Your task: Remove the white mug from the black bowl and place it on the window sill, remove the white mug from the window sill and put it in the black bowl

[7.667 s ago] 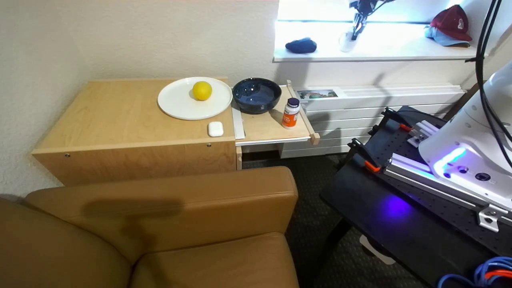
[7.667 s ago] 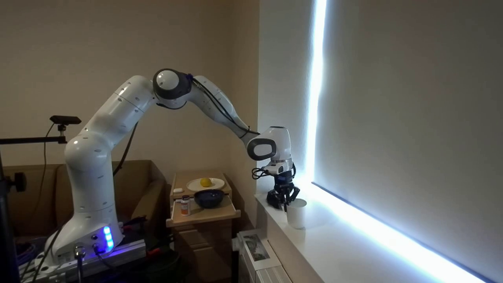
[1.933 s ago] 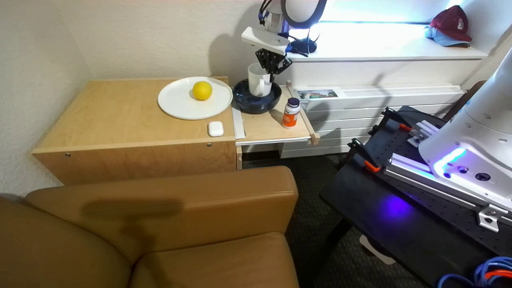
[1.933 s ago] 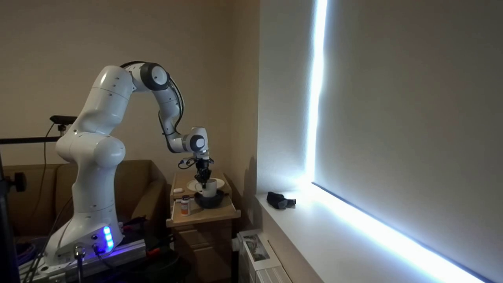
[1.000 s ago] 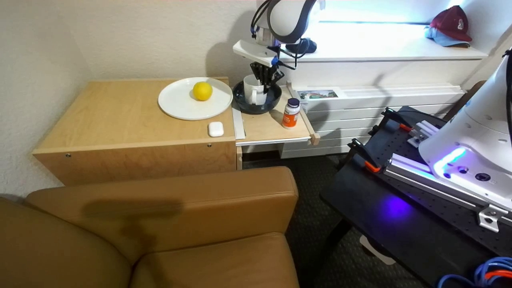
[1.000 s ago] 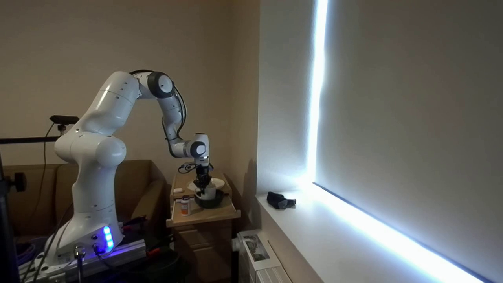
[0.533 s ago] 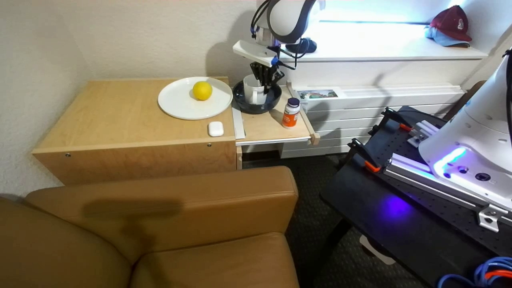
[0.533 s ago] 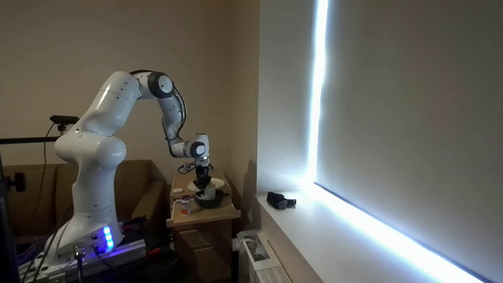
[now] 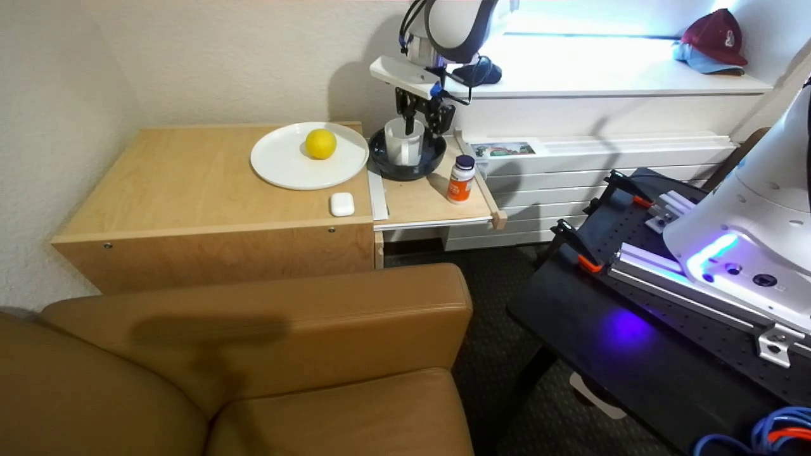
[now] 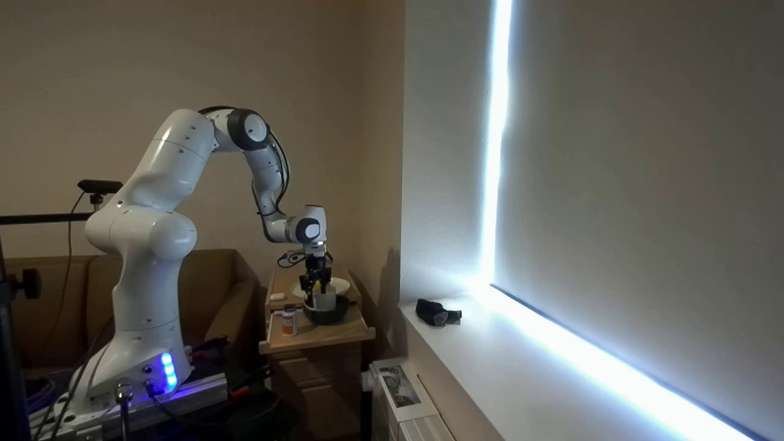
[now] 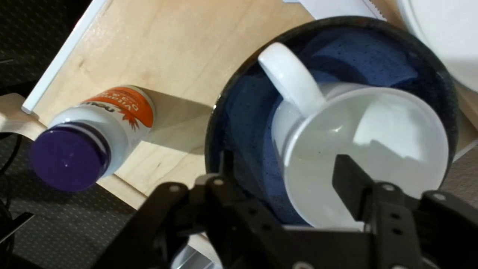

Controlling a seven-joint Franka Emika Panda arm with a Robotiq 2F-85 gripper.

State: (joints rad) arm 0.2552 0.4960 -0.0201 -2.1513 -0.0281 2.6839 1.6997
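Observation:
The white mug (image 9: 404,149) stands inside the black bowl (image 9: 398,170), on the pulled-out wooden board; both exterior views show this. In the wrist view the mug (image 11: 317,134) leans a little toward one side of the bowl (image 11: 242,119), its handle pointing to the upper left. My gripper (image 11: 286,173) is open astride the mug's wall: one finger (image 11: 349,183) is over the mug's inside, the opposite one over the bowl outside the mug. Neither seems to press on the wall. The window sill (image 9: 602,69) runs along the back, with no mug on it.
A white bottle with a purple cap (image 11: 69,157) stands close beside the bowl. On the bowl's other side is a white plate (image 9: 272,158) with a yellow fruit (image 9: 320,144). A small white case (image 9: 342,204), a dark bundle (image 10: 436,312) and a cap (image 9: 713,41) are also around.
The mug has come from the window sill, carried over and lowered into the bowl. In the last half second my fingers have spread apart and let it go, and the arm has risen slightly.

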